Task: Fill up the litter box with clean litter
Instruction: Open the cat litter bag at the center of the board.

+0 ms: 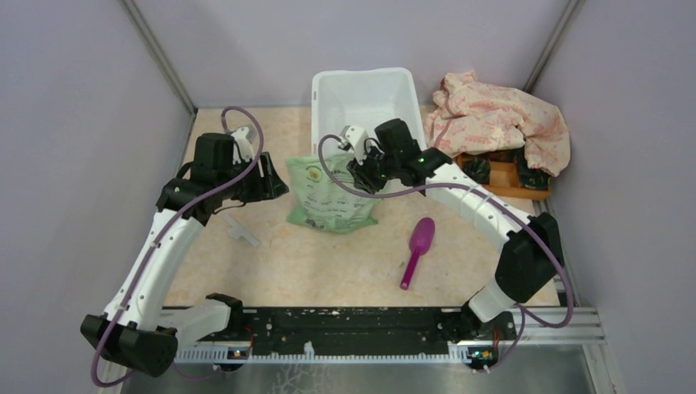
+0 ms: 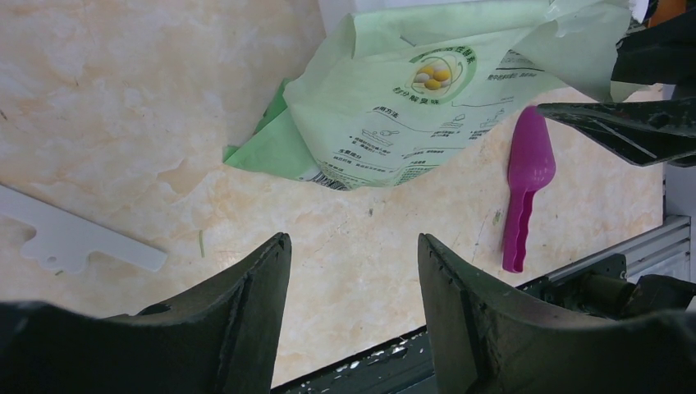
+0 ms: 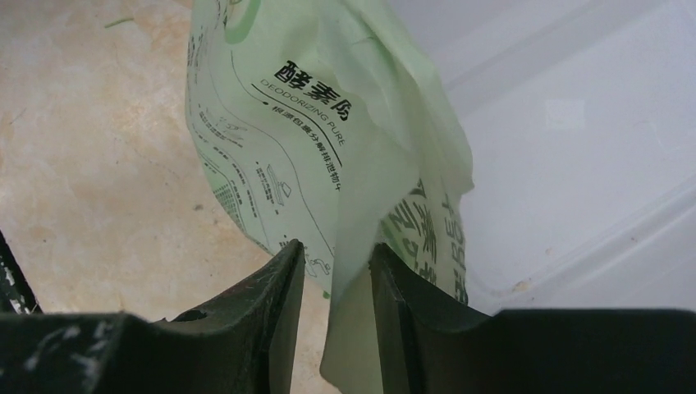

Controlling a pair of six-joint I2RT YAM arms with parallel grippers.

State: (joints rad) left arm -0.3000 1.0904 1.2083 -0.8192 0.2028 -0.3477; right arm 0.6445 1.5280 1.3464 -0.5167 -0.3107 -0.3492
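Note:
The white litter box (image 1: pixel 323 100) stands at the back centre and looks empty; its wall also shows in the right wrist view (image 3: pixel 574 123). A few small green bits, likely granules, show on the table in the wrist views. A green-and-white printed bag (image 1: pixel 328 201) lies in front of the box. My right gripper (image 1: pixel 354 174) is at the bag's top edge. In the right wrist view my right gripper (image 3: pixel 335 246) is open, with a flap of the bag (image 3: pixel 361 246) between its fingers, lying against the right one. My left gripper (image 1: pixel 279 185) is open and empty by the bag's left edge, above the table (image 2: pixel 353 242).
A magenta scoop (image 1: pixel 418 246) lies right of the bag and also shows in the left wrist view (image 2: pixel 525 180). A white plastic strip (image 1: pixel 240 230) lies at the left. A wooden tray (image 1: pixel 501 182) under a pink cloth (image 1: pixel 501 115) stands at the back right.

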